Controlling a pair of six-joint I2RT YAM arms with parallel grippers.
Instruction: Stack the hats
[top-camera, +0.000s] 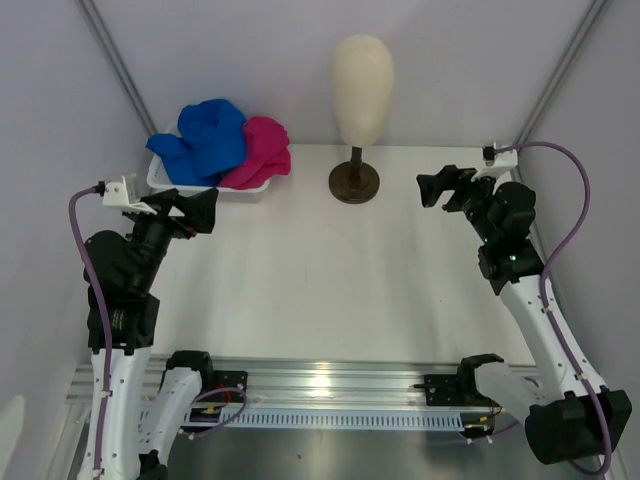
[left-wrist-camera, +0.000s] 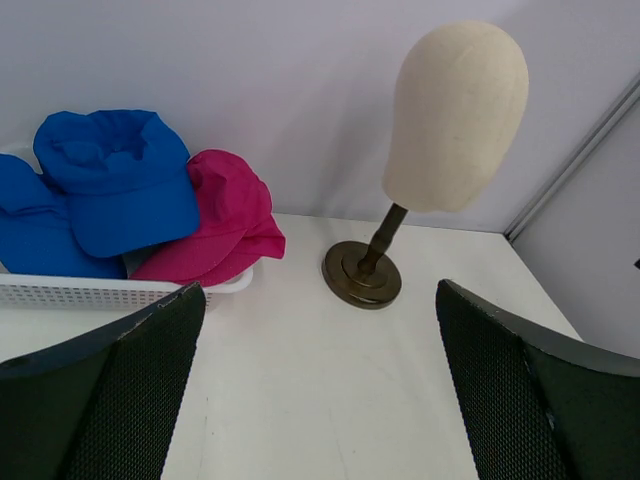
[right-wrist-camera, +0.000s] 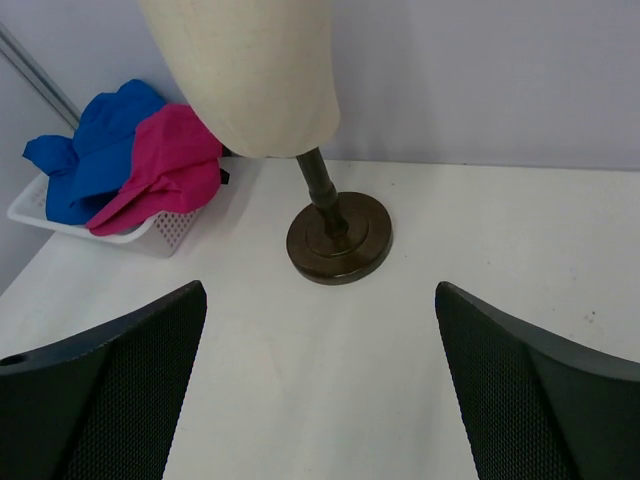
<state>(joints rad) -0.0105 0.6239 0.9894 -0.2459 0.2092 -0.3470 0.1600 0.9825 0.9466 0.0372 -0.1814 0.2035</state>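
Several hats lie heaped in a white mesh basket (top-camera: 162, 183) at the back left. Two royal blue hats (top-camera: 208, 138) are on top and to the left, and a magenta pink hat (top-camera: 263, 152) hangs over the right rim. The left wrist view shows the blue hats (left-wrist-camera: 118, 170) and the pink hat (left-wrist-camera: 228, 215). The right wrist view shows them too, blue (right-wrist-camera: 100, 150) and pink (right-wrist-camera: 170, 165). My left gripper (top-camera: 203, 210) is open and empty, just in front of the basket. My right gripper (top-camera: 432, 190) is open and empty, right of the mannequin base.
A cream mannequin head (top-camera: 362, 75) stands on a dark round base (top-camera: 354, 183) at the back centre, between my two grippers. It also shows in the left wrist view (left-wrist-camera: 455, 115) and the right wrist view (right-wrist-camera: 250, 70). White walls close the back and sides.
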